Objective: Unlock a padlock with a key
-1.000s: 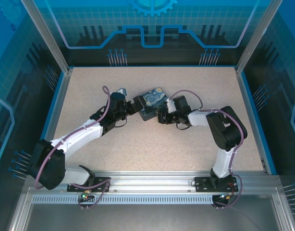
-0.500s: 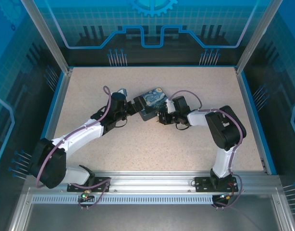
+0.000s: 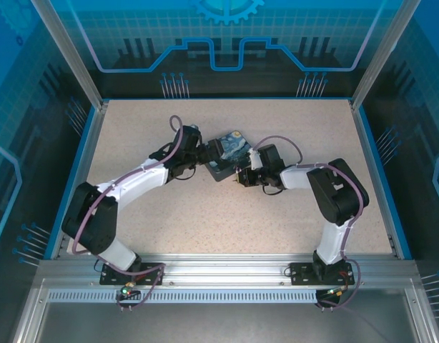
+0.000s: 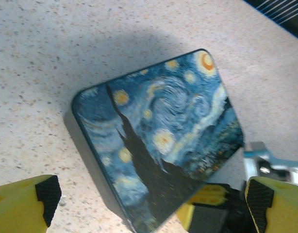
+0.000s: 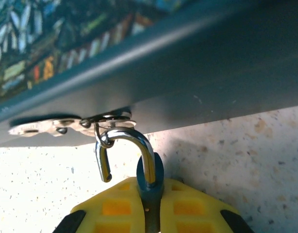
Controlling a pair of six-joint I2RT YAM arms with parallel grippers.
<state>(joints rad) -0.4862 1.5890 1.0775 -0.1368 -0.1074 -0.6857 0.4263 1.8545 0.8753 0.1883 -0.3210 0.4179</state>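
The padlock [image 5: 150, 180], small and dark blue-grey, is pinched by its body in my shut right gripper [image 5: 150, 196]. Its thin steel shackle [image 5: 139, 141] curves up, and the left end hangs free of the body. The shackle is hooked through a silver metal clasp on the side of the tin box [image 5: 197, 73]. From above, my right gripper [image 3: 241, 176] is at the tin's near edge. My left gripper [image 4: 153, 194] stands open, its pads either side of the painted tin [image 4: 158, 131].
The tin [image 3: 229, 146] sits mid-table between both grippers, with my left gripper [image 3: 209, 152] at its left corner. The speckled table [image 3: 205, 214] has open room in front and to both sides. Blue walls and metal posts ring it.
My right gripper has shut on the padlock's body. The left arm has swung right and forward, keeping its open fingers at the tin.
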